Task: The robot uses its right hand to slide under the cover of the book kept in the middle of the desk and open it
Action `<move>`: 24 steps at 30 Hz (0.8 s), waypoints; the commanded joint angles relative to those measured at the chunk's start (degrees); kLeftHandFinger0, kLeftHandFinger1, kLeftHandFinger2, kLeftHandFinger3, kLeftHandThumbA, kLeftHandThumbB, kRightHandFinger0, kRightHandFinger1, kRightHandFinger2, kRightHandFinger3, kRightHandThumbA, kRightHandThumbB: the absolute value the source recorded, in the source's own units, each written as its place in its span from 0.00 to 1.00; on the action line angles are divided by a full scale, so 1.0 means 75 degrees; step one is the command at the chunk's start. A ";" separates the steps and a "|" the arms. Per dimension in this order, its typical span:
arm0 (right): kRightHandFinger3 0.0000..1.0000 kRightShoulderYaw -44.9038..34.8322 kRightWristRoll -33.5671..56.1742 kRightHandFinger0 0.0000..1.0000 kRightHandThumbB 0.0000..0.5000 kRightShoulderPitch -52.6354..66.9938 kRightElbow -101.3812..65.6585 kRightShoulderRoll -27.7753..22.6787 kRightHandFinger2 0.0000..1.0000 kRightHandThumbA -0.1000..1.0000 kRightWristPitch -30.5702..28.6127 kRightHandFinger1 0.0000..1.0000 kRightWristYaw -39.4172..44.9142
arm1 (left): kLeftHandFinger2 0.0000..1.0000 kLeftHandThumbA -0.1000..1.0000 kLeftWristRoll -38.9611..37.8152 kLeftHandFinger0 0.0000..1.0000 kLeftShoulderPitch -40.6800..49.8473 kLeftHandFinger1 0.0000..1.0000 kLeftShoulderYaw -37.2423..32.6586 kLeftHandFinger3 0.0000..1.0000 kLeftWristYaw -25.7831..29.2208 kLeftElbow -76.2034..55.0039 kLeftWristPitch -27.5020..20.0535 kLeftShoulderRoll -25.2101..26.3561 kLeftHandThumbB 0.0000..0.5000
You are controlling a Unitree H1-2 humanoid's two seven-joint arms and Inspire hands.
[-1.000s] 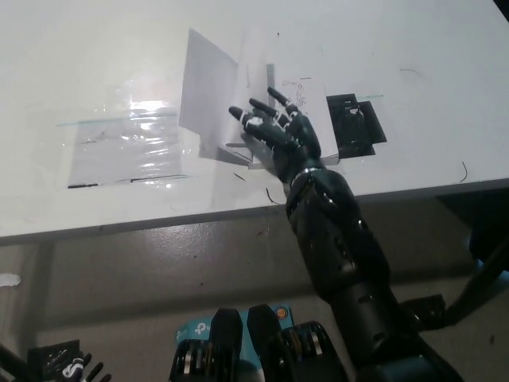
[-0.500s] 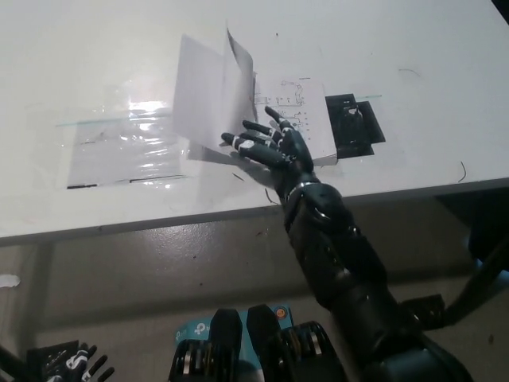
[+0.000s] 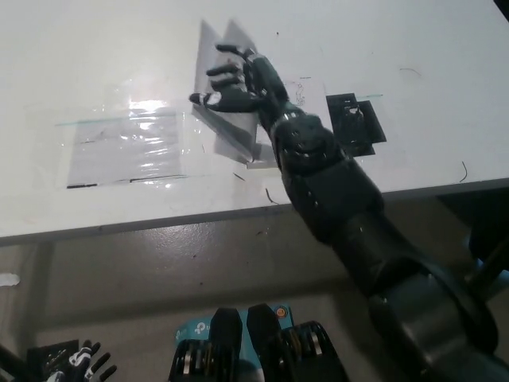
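White worktop (image 3: pixel 95 48) is carrying the book (image 3: pixel 231 119), cover standing up; right hand (image 3: pixel 242 79) is pressing it, fingers (image 3: pixel 208 99) spread.

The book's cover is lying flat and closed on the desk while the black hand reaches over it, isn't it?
Not quite. In the head view the book has its cover lifted, standing up off the desk, not flat and closed. The black right hand does reach over it, fingers spread against the raised pages. The left hand rests low at the lower left.
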 commanded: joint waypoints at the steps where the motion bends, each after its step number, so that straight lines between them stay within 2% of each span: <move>1: 0.88 0.0838 -0.1285 0.55 0.50 -0.0881 0.0170 -0.0185 0.57 1.00 -0.0288 0.60 0.0558 | 0.74 0.89 0.0131 0.67 -0.0152 0.69 -0.0035 0.79 0.0090 -0.0226 0.0068 0.0093 0.38; 2: 0.89 0.1046 -0.1412 0.55 0.50 -0.0932 0.0173 -0.0249 0.57 1.00 -0.0275 0.60 0.0664 | 0.73 0.88 0.0178 0.66 -0.0203 0.68 -0.0044 0.78 0.0146 -0.0197 0.0066 0.0093 0.37; 4: 0.88 0.1498 -0.1742 0.39 0.49 -0.1014 0.0201 -0.0263 0.55 1.00 -0.0220 0.46 0.0737 | 0.75 0.89 0.0188 0.67 -0.0250 0.69 -0.0058 0.79 0.0059 -0.0107 0.0013 0.0133 0.39; 6: 0.89 0.1637 -0.1816 0.38 0.47 -0.0974 0.0220 -0.0287 0.54 1.00 -0.0266 0.46 0.0713 | 0.75 0.88 0.0224 0.67 -0.0274 0.69 -0.0061 0.79 0.0088 -0.0093 0.0018 0.0125 0.40; 7: 0.90 0.1721 -0.1863 0.54 0.44 -0.0793 0.0253 -0.0276 0.59 1.00 -0.0291 0.53 0.0730 | 0.75 0.88 0.0221 0.68 -0.0239 0.70 -0.0069 0.79 0.0085 -0.0189 0.0061 0.0112 0.39; 8: 0.91 0.1783 -0.1921 0.64 0.43 -0.0630 0.0320 -0.0272 0.61 1.00 -0.0399 0.57 0.0712 | 0.77 0.89 0.0230 0.69 -0.0212 0.72 -0.0085 0.81 0.0030 -0.0224 0.0047 0.0115 0.38; 9: 0.91 0.1796 -0.1944 0.65 0.43 -0.0600 0.0359 -0.0268 0.61 1.00 -0.0451 0.57 0.0709 | 0.77 0.89 0.0236 0.69 -0.0205 0.72 -0.0087 0.82 0.0010 -0.0219 0.0028 0.0110 0.38; 10: 0.92 0.1806 -0.1964 0.71 0.43 -0.0540 0.0415 -0.0262 0.62 1.00 -0.0436 0.60 0.0729 | 0.78 0.90 0.0195 0.71 -0.0205 0.73 -0.0080 0.83 -0.0040 -0.0206 0.0041 0.0114 0.36; 11: 0.91 0.1826 -0.2018 0.73 0.42 -0.0456 0.0488 -0.0255 0.61 1.00 -0.0475 0.61 0.0701 | 0.79 0.90 0.0178 0.72 -0.0199 0.73 -0.0074 0.83 -0.0052 -0.0216 0.0047 0.0110 0.35; 14: 0.91 0.1710 -0.2009 0.73 0.42 -0.0242 0.0686 -0.0255 0.56 1.00 -0.0676 0.61 0.0642 | 0.79 0.89 0.0116 0.73 -0.0199 0.74 -0.0036 0.83 -0.0094 -0.0191 0.0044 0.0098 0.33; 16: 0.91 0.1536 -0.1929 0.69 0.45 -0.0134 0.0631 -0.0288 0.57 1.00 -0.0707 0.60 0.0620 | 0.78 0.87 0.0079 0.72 -0.0209 0.73 -0.0013 0.83 -0.0094 -0.0184 0.0060 0.0077 0.34; 17: 0.91 0.1467 -0.1925 0.70 0.48 -0.0119 0.0674 -0.0274 0.56 1.00 -0.0678 0.61 0.0593 | 0.78 0.86 0.0033 0.71 -0.0221 0.73 0.0016 0.82 -0.0101 -0.0140 0.0077 0.0071 0.35; 18: 0.92 0.1381 -0.1870 0.73 0.48 -0.0083 0.0679 -0.0274 0.57 1.00 -0.0665 0.63 0.0642 | 0.80 0.87 0.0015 0.73 -0.0195 0.74 0.0007 0.83 -0.0149 -0.0166 0.0080 0.0068 0.34; 20: 0.93 0.1291 -0.1866 0.72 0.49 0.0026 0.0715 -0.0275 0.57 1.00 -0.0724 0.63 0.0663 | 0.79 0.87 0.0066 0.73 -0.0182 0.73 -0.0016 0.82 -0.0213 -0.0035 -0.0024 0.0088 0.36; 22: 0.93 0.1294 -0.1976 0.72 0.44 0.0049 0.0777 -0.0246 0.57 1.00 -0.0732 0.63 0.0642 | 0.79 0.87 0.0100 0.74 -0.0124 0.73 -0.0029 0.82 -0.0200 -0.0085 -0.0052 0.0069 0.34; 24: 0.92 0.1249 -0.2007 0.69 0.47 0.0122 0.0727 -0.0250 0.61 1.00 -0.0745 0.66 0.0670 | 0.79 0.89 0.0093 0.73 -0.0097 0.73 -0.0026 0.83 -0.0103 -0.0189 0.0093 0.0061 0.34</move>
